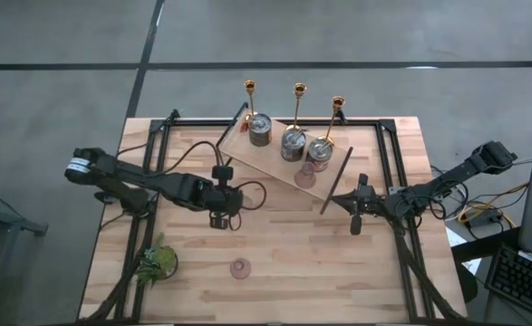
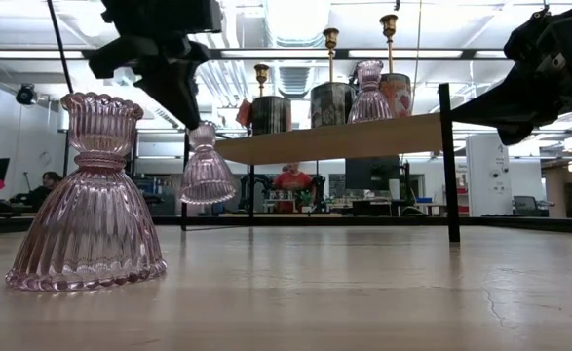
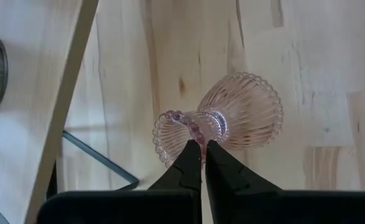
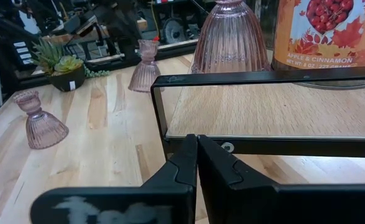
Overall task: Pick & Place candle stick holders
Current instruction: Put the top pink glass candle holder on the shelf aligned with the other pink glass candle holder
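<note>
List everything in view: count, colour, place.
gold candlesticks: 3, gold, along the shelf's far edge
labelled round tins: 3, silvery on top, on the shelf in front of the candlesticks
pink glass holders: 3, pink; this one near the table's front edge, one on the shelf, one lifted off the table in the left claw
plant: 1, green, table's front left corner
shelf: 1, light wood board on a black frame, far middle of the table
table: 1, light wood
people: 2, one in a red top, one in dark clothes, far in the room behind
left claw: 1, dark, mid-table, shut on a pink holder
right claw: 1, dark, shut, empty, by the shelf's right end
</note>
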